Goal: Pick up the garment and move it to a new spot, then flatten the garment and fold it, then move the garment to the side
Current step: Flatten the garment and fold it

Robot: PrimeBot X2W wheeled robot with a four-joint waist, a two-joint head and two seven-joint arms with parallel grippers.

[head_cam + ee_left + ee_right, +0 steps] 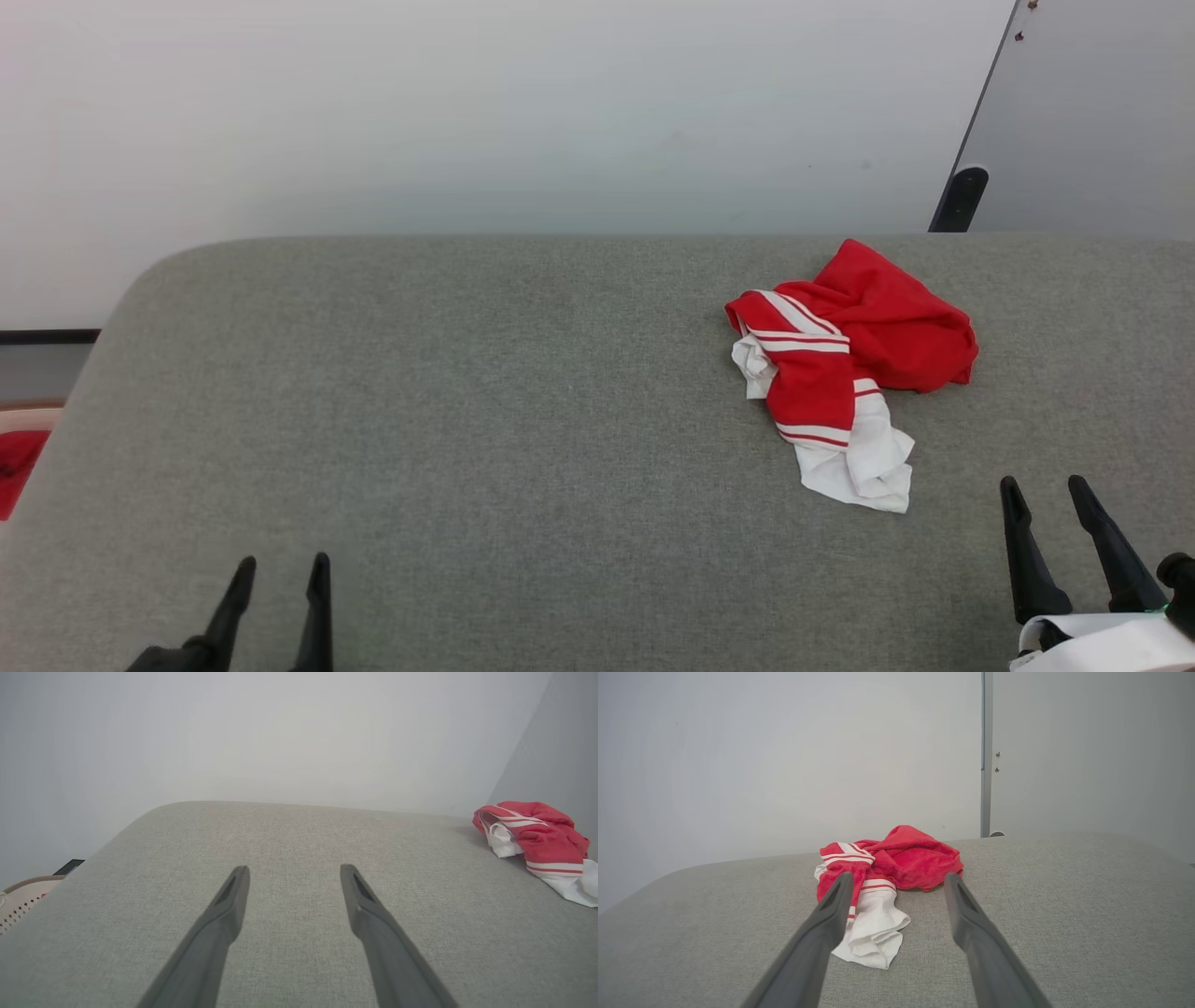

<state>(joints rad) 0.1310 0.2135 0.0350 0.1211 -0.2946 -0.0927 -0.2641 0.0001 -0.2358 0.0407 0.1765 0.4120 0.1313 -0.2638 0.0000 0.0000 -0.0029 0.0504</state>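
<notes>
Just 1 garment (pixel 850 373), crumpled on the grey surface (pixel 420 420), right of centre in head view; red bulk toward the top, white sleeve trailing toward the bottom. Looks light, soft, floppy, so prob. it'll sag & unfurl once lifted, but a pinch should hold. Best spot, I'd say: the raised red fold or the striped trim, not the thin white tail. Left gripper (pixel 285 560), lower left, fingers spread, empty. Right gripper (pixel 1043 483), lower right, fingers spread too, empty, near the garment but not touching. Count: 2 grippers, 2 fingers each, plus 1 scrap of red cloth (pixel 14 462) at far left edge, off the surface.
</notes>
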